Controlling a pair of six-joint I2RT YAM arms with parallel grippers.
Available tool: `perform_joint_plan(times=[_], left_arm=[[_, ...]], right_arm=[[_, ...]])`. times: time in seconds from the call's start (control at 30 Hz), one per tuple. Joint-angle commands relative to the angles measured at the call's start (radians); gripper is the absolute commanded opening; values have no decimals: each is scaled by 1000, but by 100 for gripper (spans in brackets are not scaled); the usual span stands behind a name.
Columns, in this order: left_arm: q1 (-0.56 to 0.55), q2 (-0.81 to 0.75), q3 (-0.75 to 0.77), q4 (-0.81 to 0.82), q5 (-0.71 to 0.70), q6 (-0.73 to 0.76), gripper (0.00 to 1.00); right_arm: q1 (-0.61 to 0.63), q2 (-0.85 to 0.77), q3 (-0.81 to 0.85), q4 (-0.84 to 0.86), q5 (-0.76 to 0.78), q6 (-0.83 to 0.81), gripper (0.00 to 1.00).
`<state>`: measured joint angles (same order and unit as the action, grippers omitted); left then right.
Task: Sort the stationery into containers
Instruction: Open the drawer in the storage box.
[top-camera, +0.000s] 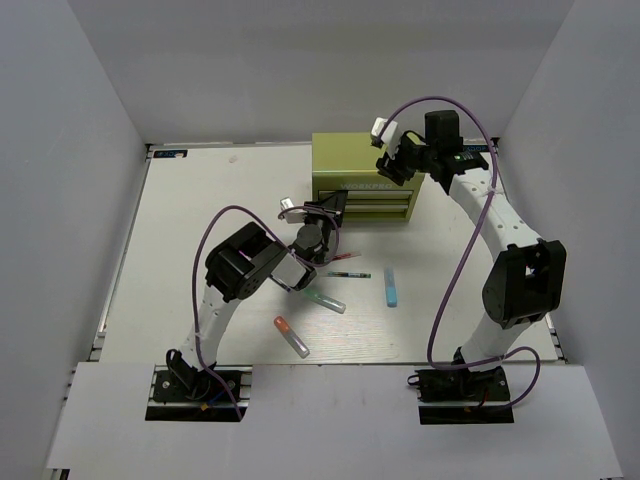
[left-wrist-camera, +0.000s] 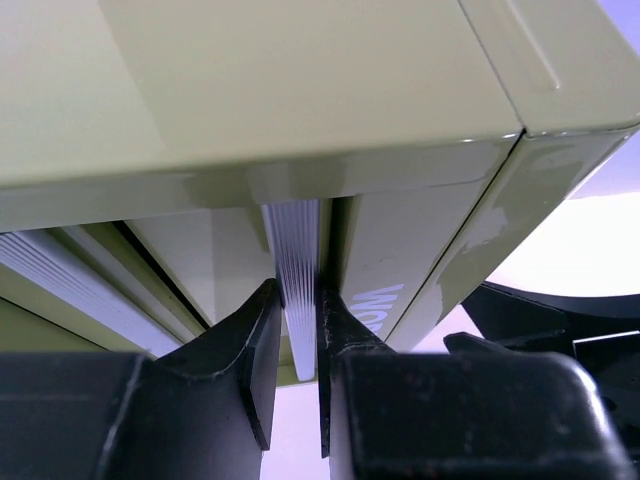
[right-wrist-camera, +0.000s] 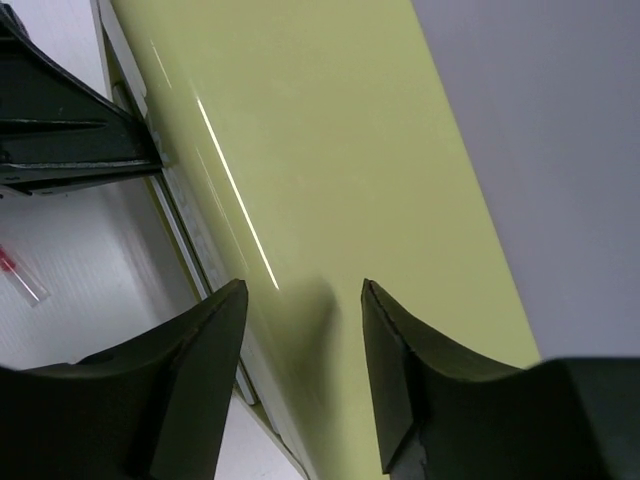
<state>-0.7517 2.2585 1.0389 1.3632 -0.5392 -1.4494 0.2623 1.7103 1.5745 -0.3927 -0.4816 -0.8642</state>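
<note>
Surface (top-camera: 200, 210) left of the chest (top-camera: 345, 160) lies free. Pens (top-camera: 391, 288) and the left hand (top-camera: 333, 207), clamping its handle (left-wrist-camera: 300, 290), crowd its front; the spread right hand (top-camera: 392, 165) overhangs its top.

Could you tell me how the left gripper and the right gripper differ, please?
The left gripper is shut on a ribbed drawer handle; the right gripper is open. The left is at the front of the tool chest, the right over its top. Both are black.

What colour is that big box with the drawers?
The tool chest is olive green. The top external view shows it best.
</note>
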Motion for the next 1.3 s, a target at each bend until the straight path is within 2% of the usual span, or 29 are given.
perform_joint_plan(times=[0.0,0.2,0.37,0.57,0.63,0.93,1.27], left_arm=[[17,16,-11,94,-33,7,2],[17,35,-29,146,-33,7,0],[8,35,-30,146,-24,7,0],[8,35,-49,175,-24,18,0],[8,35,-60,175,-24,18,0],[-11,35,-69,197,-15,27,0],[-40,-8,-189,240,-25,37,0]], right_arm=[[3,-21,30,28,-58,-7,57],[5,-32,15,-26,-115,-119,76],[11,1,12,-35,-77,-170,84],[22,46,16,-8,11,-203,84],[22,57,24,-9,21,-208,81],[22,106,81,-78,17,-214,75],[25,130,97,-72,46,-180,75]])
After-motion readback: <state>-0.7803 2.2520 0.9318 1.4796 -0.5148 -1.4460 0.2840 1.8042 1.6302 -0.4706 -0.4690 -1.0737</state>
